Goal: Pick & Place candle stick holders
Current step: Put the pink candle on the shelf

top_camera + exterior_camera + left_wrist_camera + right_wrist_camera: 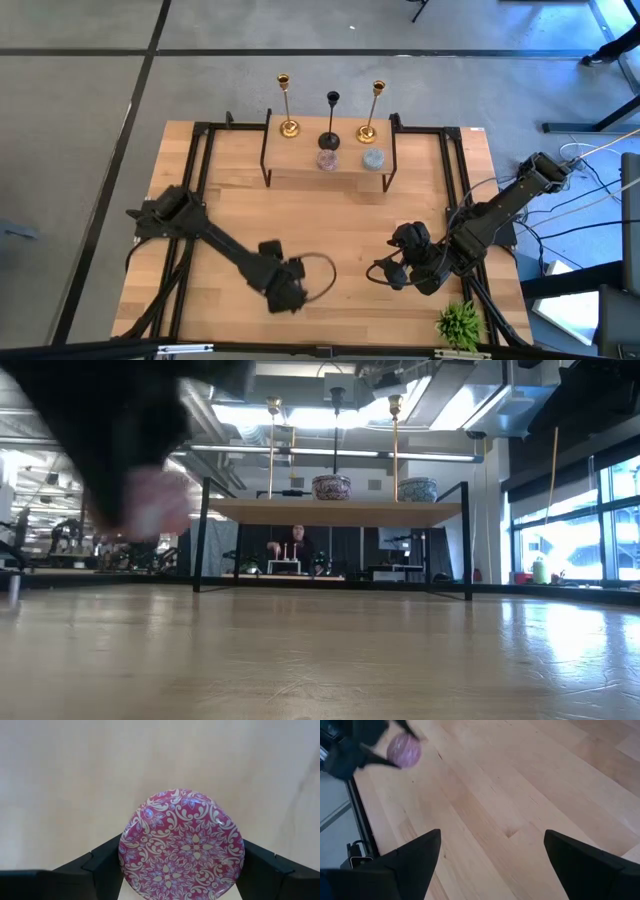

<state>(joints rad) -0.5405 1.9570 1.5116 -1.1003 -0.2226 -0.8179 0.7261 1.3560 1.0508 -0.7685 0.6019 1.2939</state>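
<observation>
My left gripper (288,293) is near the table's near edge, left of the middle, shut on the pink patterned holder (182,845). The holder also shows in the low view (150,505) and the right wrist view (404,749). In the high view the gripper hides it. My right gripper (392,272) is open and empty over bare wood (492,850). On the raised shelf (300,180) at the far side stand two gold sticks (287,105) (371,110), a black stick (331,120), the purple holder (327,159) and the light blue holder (373,158), each on its base. My left gripper pinches the pink holder between its two fingers (107,865), on two opposite sides of its round patterned wall (132,855). The fingers come from above, pointing down. In the low view the holder hangs clear of the table.
A small green plant (460,322) stands at the near right corner. Black frame rails (205,160) run along the table's left and right sides. The wood between the shelf and the grippers is bare (330,225). A person (297,545) sits in the room beyond.
</observation>
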